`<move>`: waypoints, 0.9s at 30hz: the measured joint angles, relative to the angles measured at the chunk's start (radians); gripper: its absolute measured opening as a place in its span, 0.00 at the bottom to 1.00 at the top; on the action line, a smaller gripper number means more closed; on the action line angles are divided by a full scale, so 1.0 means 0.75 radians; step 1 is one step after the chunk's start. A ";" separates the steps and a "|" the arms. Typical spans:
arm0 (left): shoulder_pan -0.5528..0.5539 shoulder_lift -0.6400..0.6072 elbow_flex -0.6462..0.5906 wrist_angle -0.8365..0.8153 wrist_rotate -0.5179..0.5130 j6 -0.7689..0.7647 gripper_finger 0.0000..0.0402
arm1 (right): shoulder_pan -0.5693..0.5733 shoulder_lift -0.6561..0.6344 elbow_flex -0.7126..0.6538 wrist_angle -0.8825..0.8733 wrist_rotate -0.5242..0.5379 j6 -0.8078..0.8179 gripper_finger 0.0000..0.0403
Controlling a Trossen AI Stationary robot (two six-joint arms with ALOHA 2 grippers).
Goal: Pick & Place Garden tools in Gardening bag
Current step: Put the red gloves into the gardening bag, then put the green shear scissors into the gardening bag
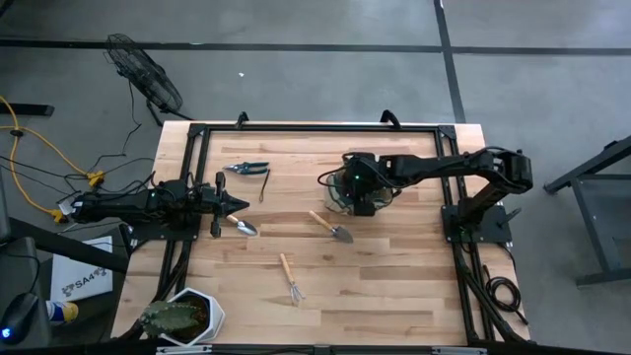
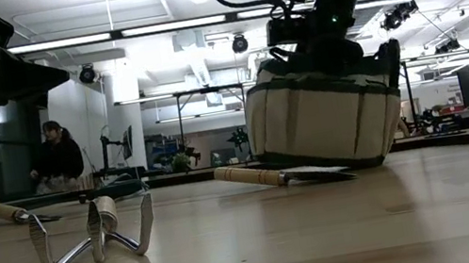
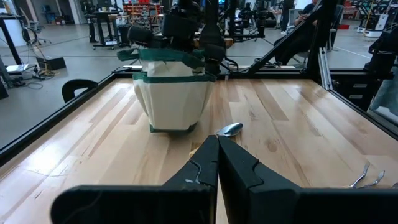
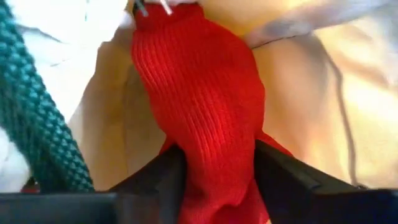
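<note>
While our left hand (image 3: pixel 217 144) rests low over the worktop (image 1: pixel 394 286) at the left side with its two fingers pressed flat together and nothing between them, our right hand (image 4: pixel 214 162) is down inside the mouth of the bag (image 1: pixel 357 200), which sits a little right of the middle of the worktop and, in the low view, tips up off the wood on one side. In the right wrist view we see a piece of red knitted cloth (image 4: pixel 199 93) lying between the two dark fingers (image 4: pixel 155 177) of that hand; the fingers stand parted on either side of it and touch it, but we cannot tell whether they are gripping it or have let go. A green cord (image 4: pixel 34 118) of the bag runs beside the cloth, with the pale lining of the bag around it. One trowel (image 1: pixel 332 228) lies on the wood just in front of the bag, and a second trowel (image 1: pixel 243 226) lies just past the tips of our left hand. The pronged rake (image 1: pixel 290 276) lies nearer the front edge, well apart from the bag, and the shears (image 1: pixel 246 168) lie toward the back left. A plant in a white pot (image 1: pixel 183 316) stands at the front left corner.
</note>
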 joint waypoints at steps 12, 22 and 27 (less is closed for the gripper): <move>0.000 0.000 0.000 0.000 0.000 0.000 0.00 | 0.000 0.000 0.103 -0.038 -0.026 0.093 0.53; 0.000 0.000 0.000 0.000 0.000 0.000 0.00 | 0.000 0.000 0.190 -0.118 -0.015 0.132 0.53; 0.000 0.000 0.000 0.000 0.000 0.000 0.00 | 0.000 0.000 0.224 -0.200 0.023 0.191 0.53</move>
